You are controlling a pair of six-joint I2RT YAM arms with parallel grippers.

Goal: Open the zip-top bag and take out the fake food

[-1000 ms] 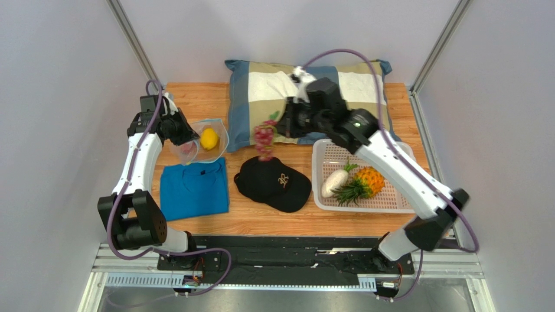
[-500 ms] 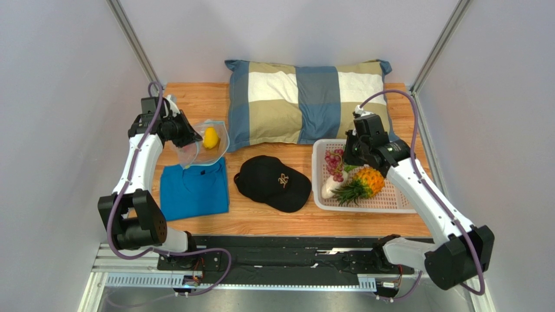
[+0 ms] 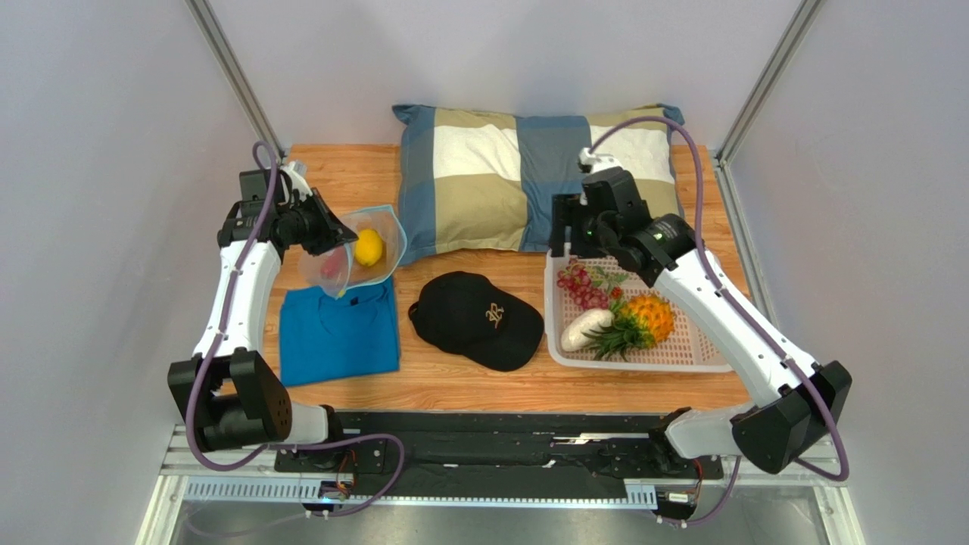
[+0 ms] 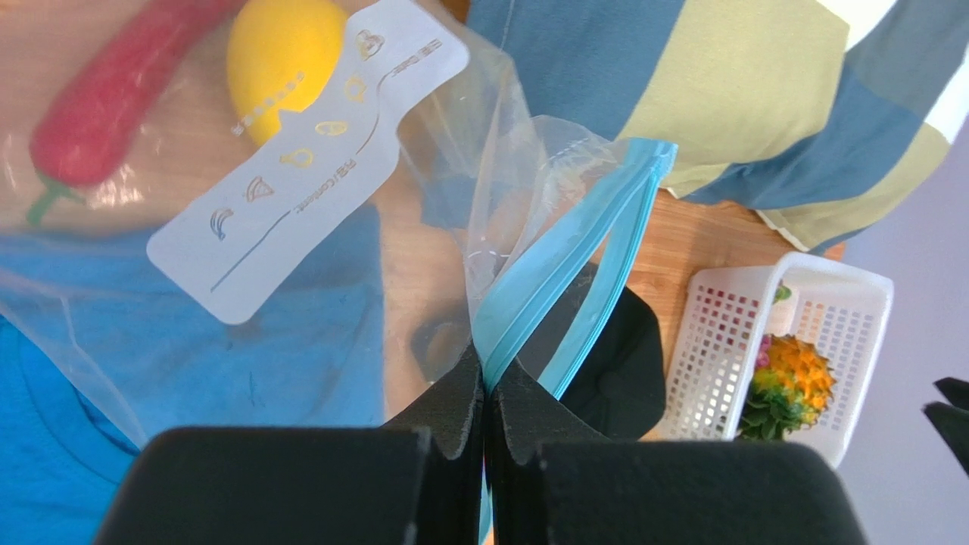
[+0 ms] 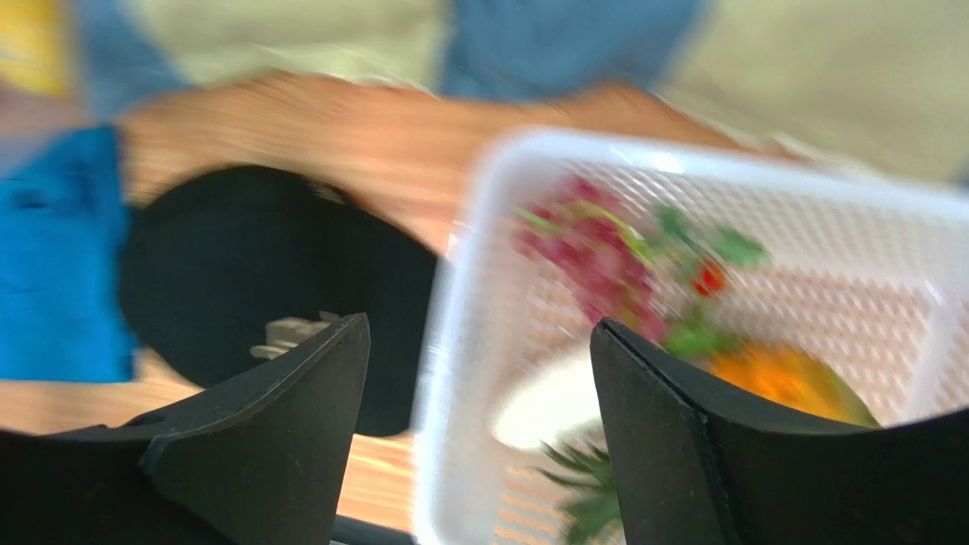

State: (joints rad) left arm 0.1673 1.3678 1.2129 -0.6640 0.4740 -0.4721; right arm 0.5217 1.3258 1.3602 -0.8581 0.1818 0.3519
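My left gripper [image 3: 326,231] is shut on the teal zip strip [image 4: 569,261] of the clear zip-top bag [image 3: 362,252] and holds it up over the blue shirt, its mouth gaping. A yellow lemon [image 4: 284,57] and a red chili [image 4: 114,102] lie inside the bag. My right gripper [image 5: 480,324] is open and empty, hovering over the white basket's [image 3: 682,361] far left corner. In the basket lie the dark red grapes [image 3: 582,284], the cream-white vegetable [image 3: 586,329] and the orange pineapple [image 3: 645,318].
A black cap [image 3: 475,320] lies in the middle between the folded blue shirt [image 3: 339,335] and the basket. A checked pillow [image 3: 512,176] fills the back of the table. Grey walls stand close on both sides.
My right arm carried the grapes from mid-table to the basket, opened and let them go; they now lie in it. The left gripper tilted the bag slightly.
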